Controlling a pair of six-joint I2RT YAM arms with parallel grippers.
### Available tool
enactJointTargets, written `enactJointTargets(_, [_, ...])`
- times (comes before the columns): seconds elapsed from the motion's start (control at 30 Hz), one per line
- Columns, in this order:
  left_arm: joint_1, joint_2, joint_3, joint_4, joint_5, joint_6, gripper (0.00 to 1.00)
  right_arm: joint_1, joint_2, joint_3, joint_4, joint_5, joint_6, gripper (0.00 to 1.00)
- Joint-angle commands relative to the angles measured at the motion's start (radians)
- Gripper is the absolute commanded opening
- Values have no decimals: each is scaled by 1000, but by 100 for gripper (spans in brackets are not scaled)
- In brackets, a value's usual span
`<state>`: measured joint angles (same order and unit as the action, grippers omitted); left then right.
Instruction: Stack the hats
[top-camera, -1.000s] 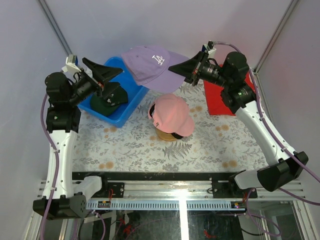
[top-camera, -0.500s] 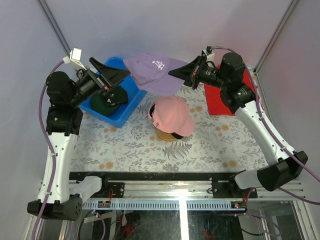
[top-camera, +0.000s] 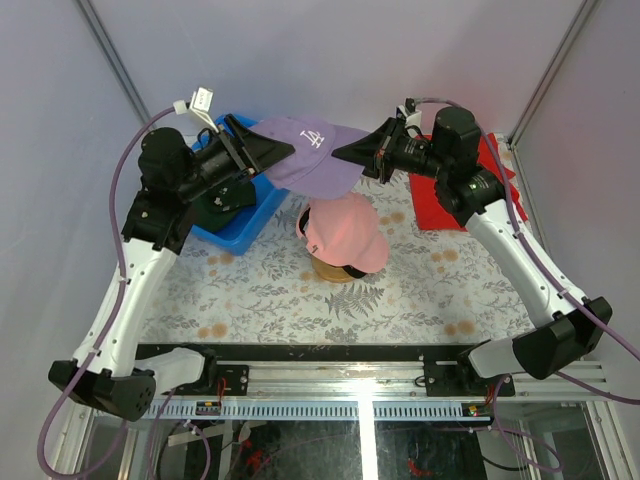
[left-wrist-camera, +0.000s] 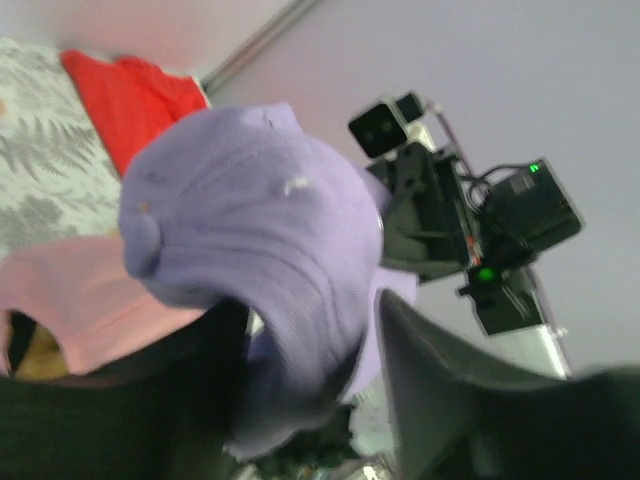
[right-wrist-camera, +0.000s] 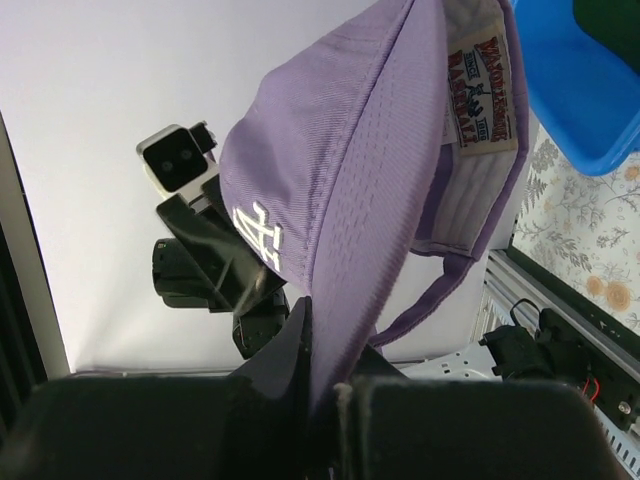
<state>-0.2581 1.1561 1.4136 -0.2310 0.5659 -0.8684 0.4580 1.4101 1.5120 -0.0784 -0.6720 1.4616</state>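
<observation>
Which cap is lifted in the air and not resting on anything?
The lavender cap: the right end effector holds it in the air. The pink cap sits on the stand, and the dark cap lies in the blue bin.

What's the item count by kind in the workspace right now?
caps: 3 (lavender cap, pink cap, dark green cap)
blue bin: 1
red cloth: 1
wooden stand: 1
total: 6
A dark edge under the pink cap may be a fourth cap; can't tell.

Floral-print table, blue bin back L, red cloth back R, wooden stand ctr
</observation>
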Motion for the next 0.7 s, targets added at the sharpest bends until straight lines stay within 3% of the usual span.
enactJointTargets(0.0, [-35, 31, 20, 115, -35, 23, 34, 8, -28, 22, 22, -32, -18, 0])
enactJointTargets(0.03, [-41, 37, 17, 116, -40, 27, 17, 8, -33, 16, 25, -33, -20, 0])
enactJointTargets(0.1, [-44, 33, 5, 112, -55, 45, 1, 6, -39, 15, 17, -33, -31, 0])
enactJointTargets(0.3, [-44, 19, 21, 48, -106, 126, 0, -20, -89, 3, -28, -24, -67, 25])
enactJointTargets(0.67, [-43, 25, 48, 21, -112, 147, 0, -65, -137, -43, -29, -42, -56, 24])
